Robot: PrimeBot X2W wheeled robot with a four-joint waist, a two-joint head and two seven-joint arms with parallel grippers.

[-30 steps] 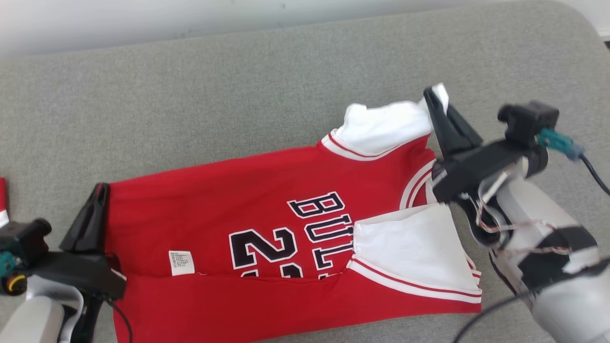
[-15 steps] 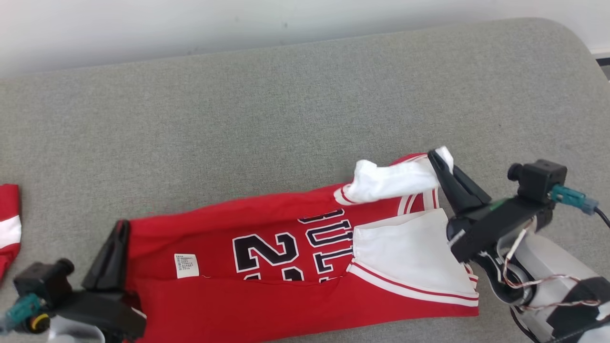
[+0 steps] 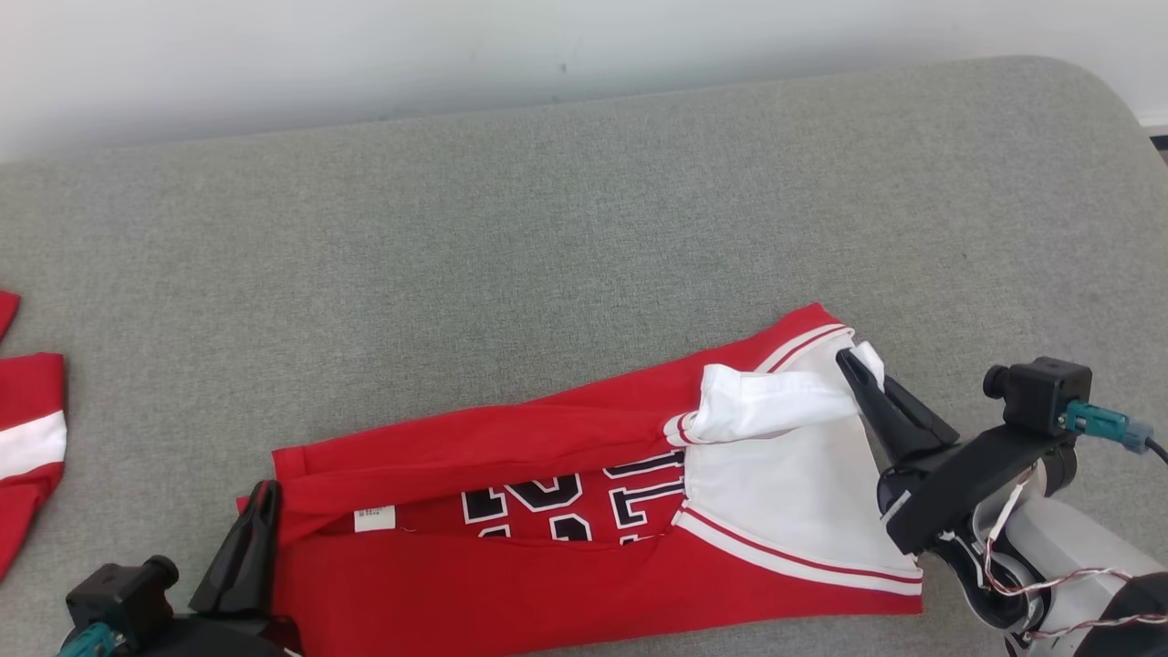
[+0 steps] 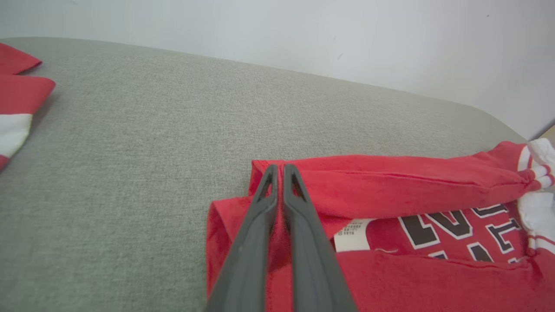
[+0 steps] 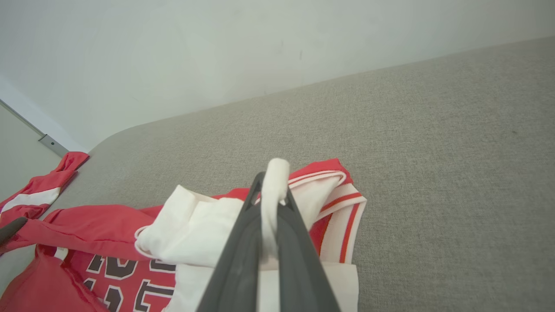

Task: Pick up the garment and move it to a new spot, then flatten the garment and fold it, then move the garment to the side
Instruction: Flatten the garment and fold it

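Two tools, both pinched shut on cloth: that's your picture. Your left tool (image 4: 277, 170) has its fingers squeezed together on the red hem corner of the garment (image 3: 511, 438), at the lower left of the head view. Your right tool (image 5: 265, 177) is clamped on the edge of the white sleeve (image 3: 766, 406), with a bit of white cloth poking up past its fingertips at the garment's right end. Between the two, the garment lies stretched along the grey worktop (image 3: 584, 228), on the side nearest the robot. Its upper red edge is folded down over the front, so only part of the black lettering (image 3: 584, 497) peeks out beneath. A small white label (image 3: 374, 518) shows just under that fold, near your left tool. The sleeve bunches beside the right tool, above a flat white panel (image 3: 794, 493) with red-striped trim. At the far left lies another red-and-white cloth (image 3: 32, 438), well apart from the garment. A pale wall (image 3: 365, 55) stands behind.
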